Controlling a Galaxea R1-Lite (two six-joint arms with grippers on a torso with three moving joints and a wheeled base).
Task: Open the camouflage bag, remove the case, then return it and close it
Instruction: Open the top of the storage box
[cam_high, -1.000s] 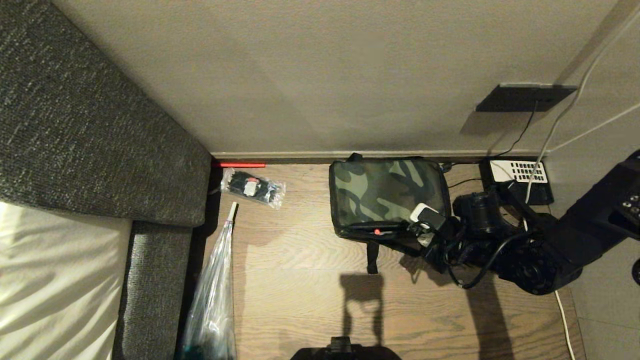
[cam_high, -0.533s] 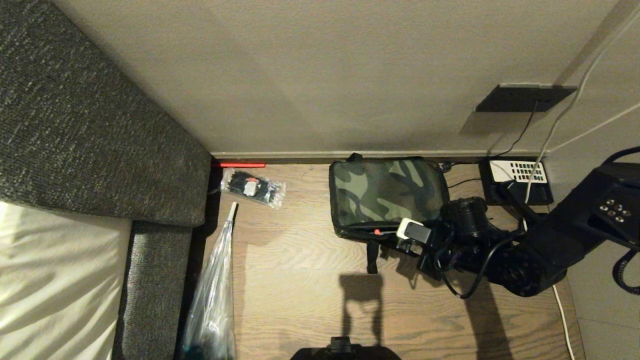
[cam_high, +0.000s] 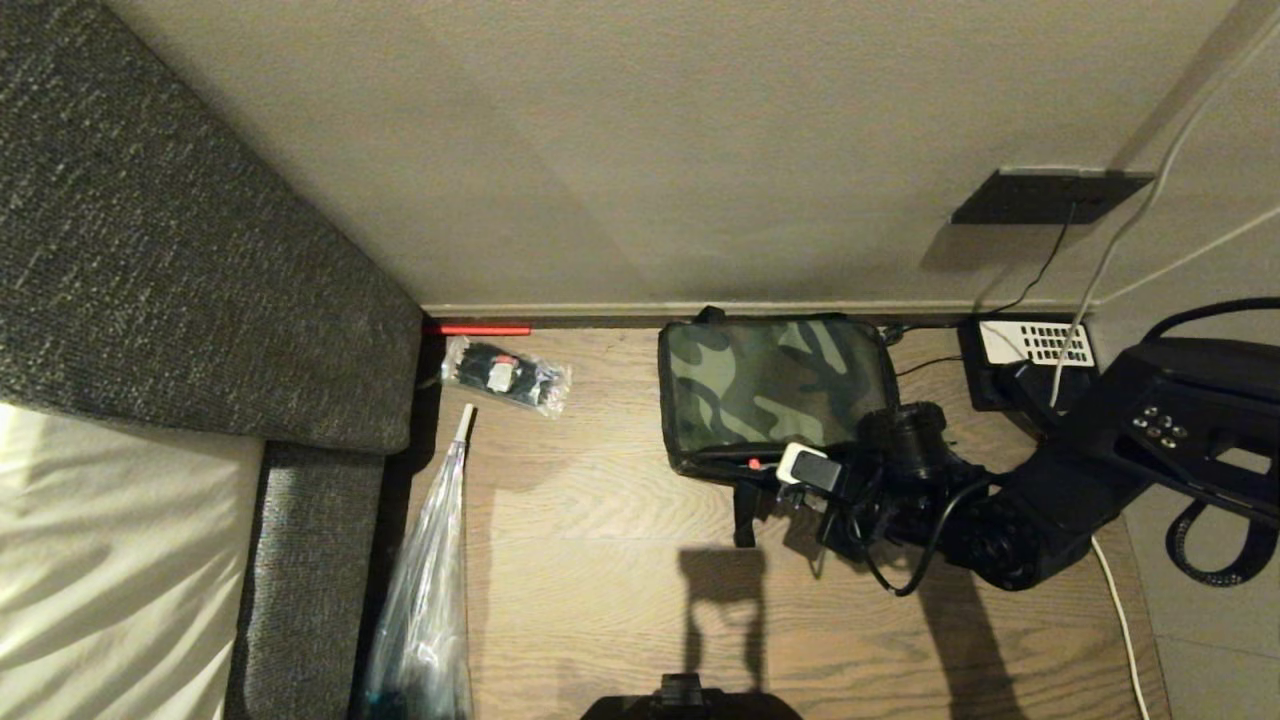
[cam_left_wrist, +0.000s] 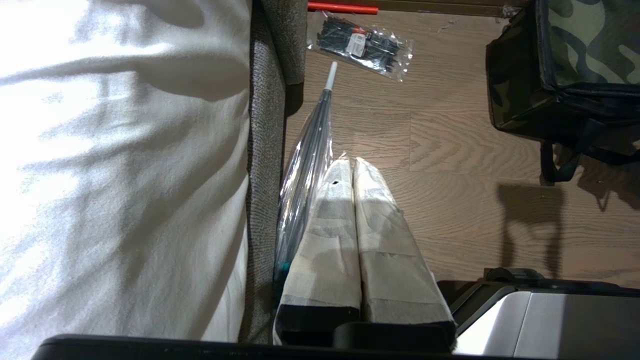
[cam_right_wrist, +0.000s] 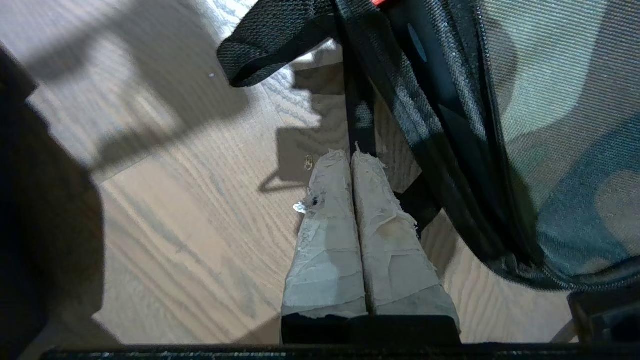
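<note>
Currently, your right end effector (cam_right_wrist: 352, 155), closed and seemingly empty, sits at camouflage bag (cam_high: 775, 385)'s near edge; open floor (cam_high: 600, 520) leftward.

- The boxy green-and-black camouflage bag (cam_high: 775, 392) has its lid down, so its inside is hidden; its right front corner is covered by the right arm.
- The right gripper (cam_right_wrist: 351, 156) is visible in the head view at the bag's near edge.
- The black telephone with white keypad panel (cam_high: 1035, 345) is partly covered by the arm.
- The clear plastic-wrapped umbrella (cam_high: 425, 600) is cut off by the head view's lower edge.
</note>
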